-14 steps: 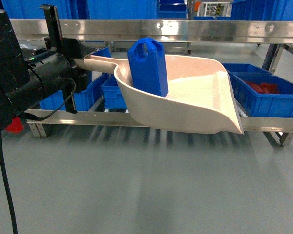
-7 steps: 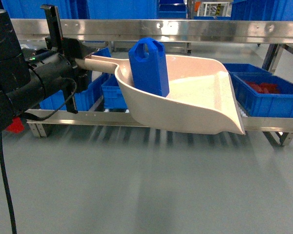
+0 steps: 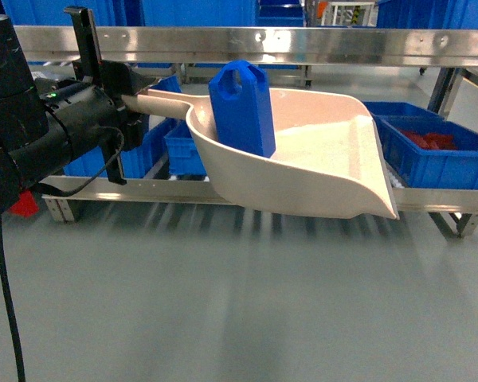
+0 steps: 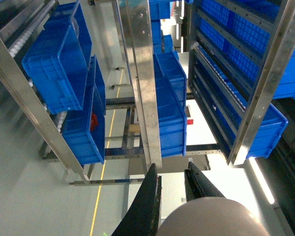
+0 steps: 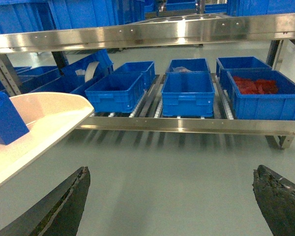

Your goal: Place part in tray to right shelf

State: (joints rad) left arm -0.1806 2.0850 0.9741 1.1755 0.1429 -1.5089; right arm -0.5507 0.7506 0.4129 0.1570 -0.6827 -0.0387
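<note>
A: Head view?
B: Left gripper (image 3: 127, 94) clamps the tray (image 3: 319, 171) by its handle, held in the air; the part (image 3: 243, 107) stands upright inside, before the right shelf (image 3: 247, 45).
A: Left wrist?
B: Fingers (image 4: 147, 206) pinch the handle.
A: Right wrist?
B: Right gripper (image 5: 172, 199) spread wide, empty; blue crates (image 5: 189, 93) on the rollers.

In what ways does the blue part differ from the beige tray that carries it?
The part is bright blue, while the tray is cream-beige. The part is much smaller and sits inside the tray. The part stands upright with a loop handle on top, whereas the tray lies slanted with a long flat handle, which the left gripper holds. Both look like smooth plastic.
</note>
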